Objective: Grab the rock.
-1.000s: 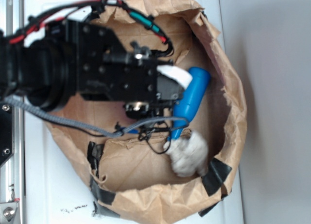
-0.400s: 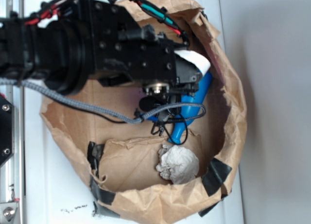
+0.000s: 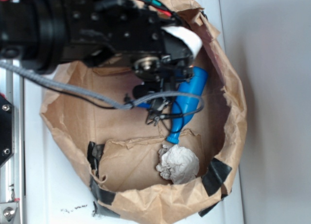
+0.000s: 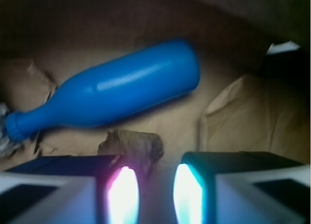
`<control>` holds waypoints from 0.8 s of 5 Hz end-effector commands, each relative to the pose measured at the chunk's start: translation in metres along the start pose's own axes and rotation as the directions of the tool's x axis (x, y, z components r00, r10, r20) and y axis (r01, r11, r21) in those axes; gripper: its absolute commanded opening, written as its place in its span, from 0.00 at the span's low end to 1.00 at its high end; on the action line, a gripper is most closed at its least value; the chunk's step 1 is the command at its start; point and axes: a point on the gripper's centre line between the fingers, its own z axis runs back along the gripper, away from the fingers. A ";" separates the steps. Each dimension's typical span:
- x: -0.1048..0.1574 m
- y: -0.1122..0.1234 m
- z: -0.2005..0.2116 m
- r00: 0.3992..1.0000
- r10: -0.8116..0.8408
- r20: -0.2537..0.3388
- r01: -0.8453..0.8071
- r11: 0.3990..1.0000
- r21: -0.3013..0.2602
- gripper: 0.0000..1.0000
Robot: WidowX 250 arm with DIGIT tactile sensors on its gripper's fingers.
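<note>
A white table (image 3: 43, 185) carries an open brown paper bag (image 3: 228, 78), its rim patched with black tape (image 3: 216, 174). On the bag's paper floor a blue bottle (image 4: 116, 88) lies on its side, and a white paper wad (image 3: 179, 164) sits near its neck. The rock (image 4: 131, 145), small and dark brown, lies just beside the bottle.

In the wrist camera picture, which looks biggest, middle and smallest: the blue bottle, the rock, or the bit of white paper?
1. blue bottle
2. rock
3. white paper, only a sliver at the left edge, so its rank is unsure.
</note>
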 end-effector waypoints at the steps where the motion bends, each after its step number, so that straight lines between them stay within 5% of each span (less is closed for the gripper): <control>1: -0.003 -0.005 0.019 0.999 -0.003 0.051 0.003 1.000 0.009 1.00; 4: -0.009 -0.025 0.009 0.998 -0.041 0.050 0.042 0.999 -0.020 1.00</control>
